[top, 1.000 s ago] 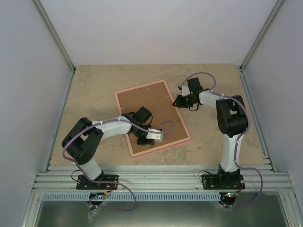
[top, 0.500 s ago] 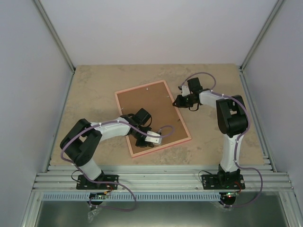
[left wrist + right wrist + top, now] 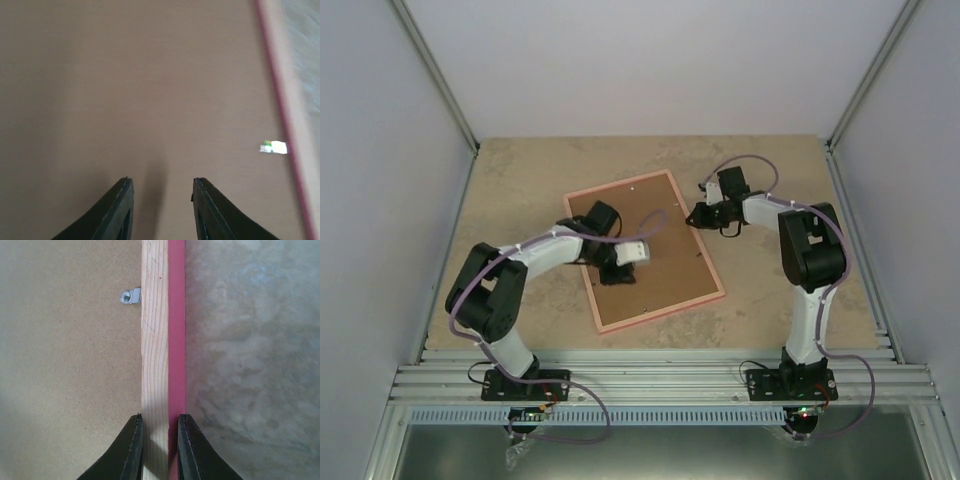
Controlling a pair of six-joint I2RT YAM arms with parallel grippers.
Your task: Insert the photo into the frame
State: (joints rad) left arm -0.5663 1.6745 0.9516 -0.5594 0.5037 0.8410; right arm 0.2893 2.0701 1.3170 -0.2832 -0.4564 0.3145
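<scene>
Beige mottled table between pale walls. Bolted at its near edge, the left arm and the right arm, both bent inward over the middle.

Flat on the table near the centre and turned askew, the frame: back side up, a thin pink rim around a plain brown backing board that fills it. No printed side of the photo visible in any view; cannot tell whether under the board.

Over the left half of the board, the left gripper, pointing down at the brown surface, fingers apart with nothing between them, only their shadow on the board below. Too blurred at the wrist to tell touching from hovering.

At the frame's far right edge, the right gripper, fingers closed across the frame's rail, one on the board side of the bare wood strip, the other on the pink outer edge.

Just beyond those fingers, a small metal clip on the board, against the wood strip.
</scene>
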